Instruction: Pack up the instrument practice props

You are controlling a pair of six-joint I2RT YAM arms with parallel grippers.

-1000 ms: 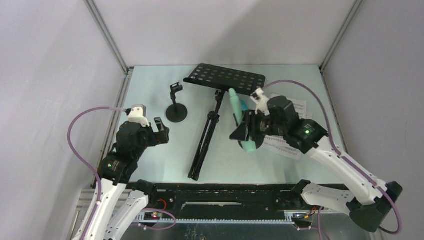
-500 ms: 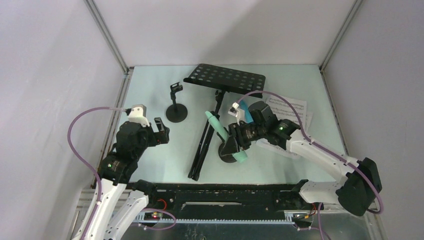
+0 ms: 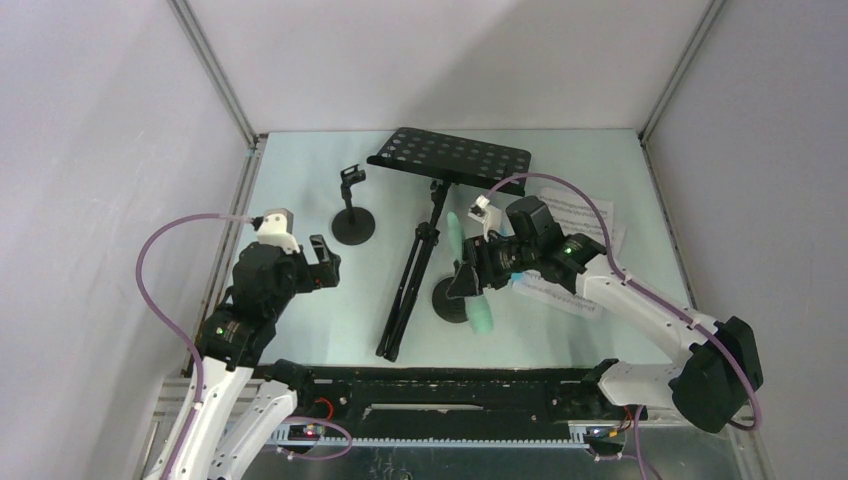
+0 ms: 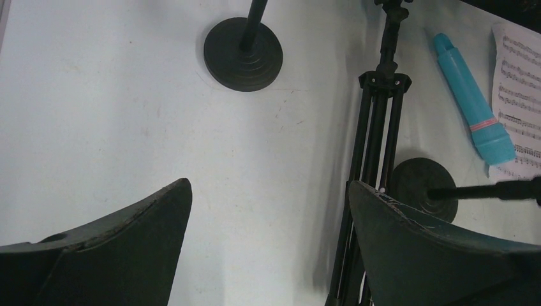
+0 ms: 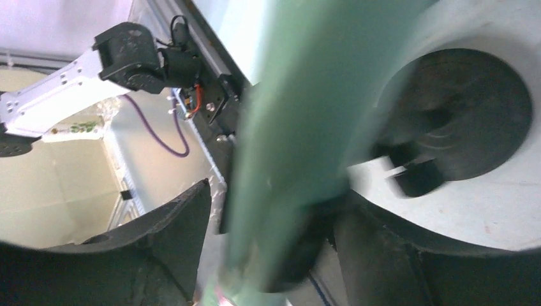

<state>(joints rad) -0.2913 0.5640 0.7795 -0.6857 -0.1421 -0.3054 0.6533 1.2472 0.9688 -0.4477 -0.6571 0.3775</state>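
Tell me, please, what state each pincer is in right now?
Left pincer: open, holding nothing.
Right pincer: around the mint-green microphone; whether it grips cannot be told.

Plain grey-white walls [image 3: 420, 60] — pale green tabletop [image 3: 300, 180]

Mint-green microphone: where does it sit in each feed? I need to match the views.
Top external: the mint-green microphone slants just right of the tripod legs, at the right pincer, over the black round base.
Left wrist: not in view; the blue microphone and the round base show at right.
Right wrist: a blurred green bar down the centre.
Shared landmark: that round base, upper right in the right wrist view.
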